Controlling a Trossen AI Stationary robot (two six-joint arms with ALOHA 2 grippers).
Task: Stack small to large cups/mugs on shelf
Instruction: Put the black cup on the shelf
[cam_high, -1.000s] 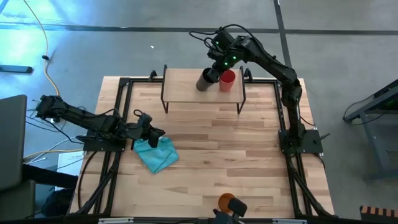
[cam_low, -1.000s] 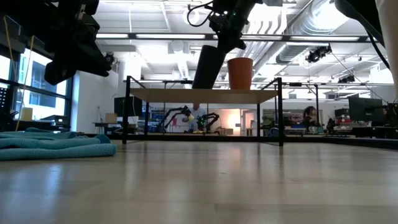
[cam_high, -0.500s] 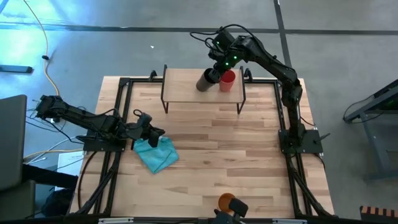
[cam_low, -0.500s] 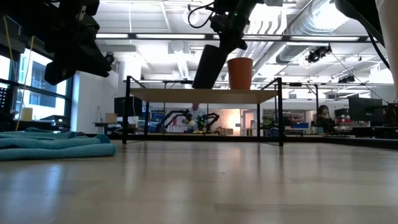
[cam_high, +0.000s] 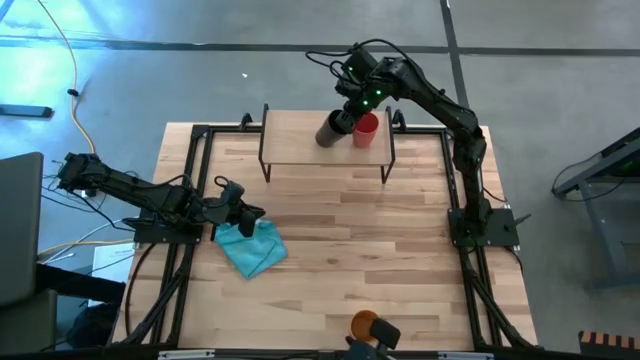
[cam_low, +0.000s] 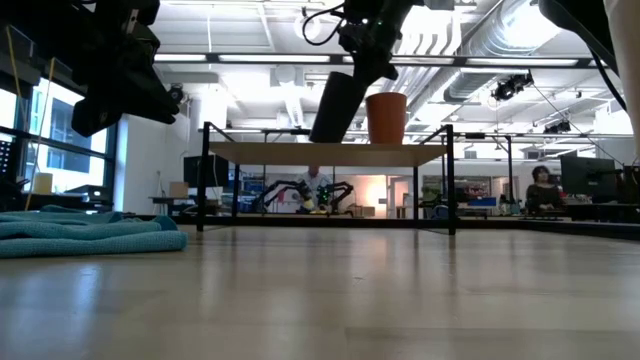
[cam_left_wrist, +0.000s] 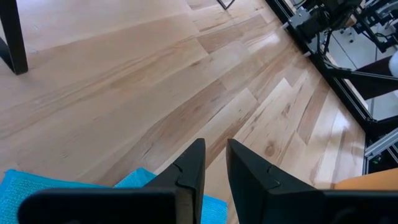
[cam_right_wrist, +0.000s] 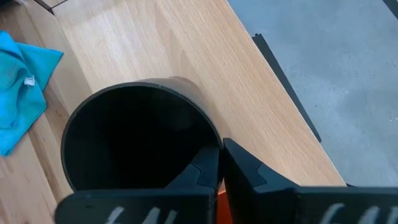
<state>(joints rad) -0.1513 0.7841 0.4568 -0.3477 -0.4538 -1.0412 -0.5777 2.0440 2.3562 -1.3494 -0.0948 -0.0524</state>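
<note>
My right end effector (cam_high: 345, 117) grips the tilted black cup (cam_high: 330, 130) over the shelf (cam_high: 300, 140), beside the red cup (cam_high: 365, 130)

Blue cloth (cam_high: 251, 247) crumpled on tabletop (cam_high: 350, 230), near its left edge. Beyond tabletop, cable (cam_high: 62, 60) on grey floor; person (cam_low: 542, 185) seated far behind.

The black cup (cam_right_wrist: 140, 140) is seen from above, mouth open, its rim pinched between the right hand's (cam_right_wrist: 221, 163) closed fingers (cam_right_wrist: 249, 171). The light-wood shelf (cam_right_wrist: 205, 68) lies beneath it. A blue cloth (cam_right_wrist: 18, 93) is seen on the counter (cam_right_wrist: 28, 180) beyond.
</note>
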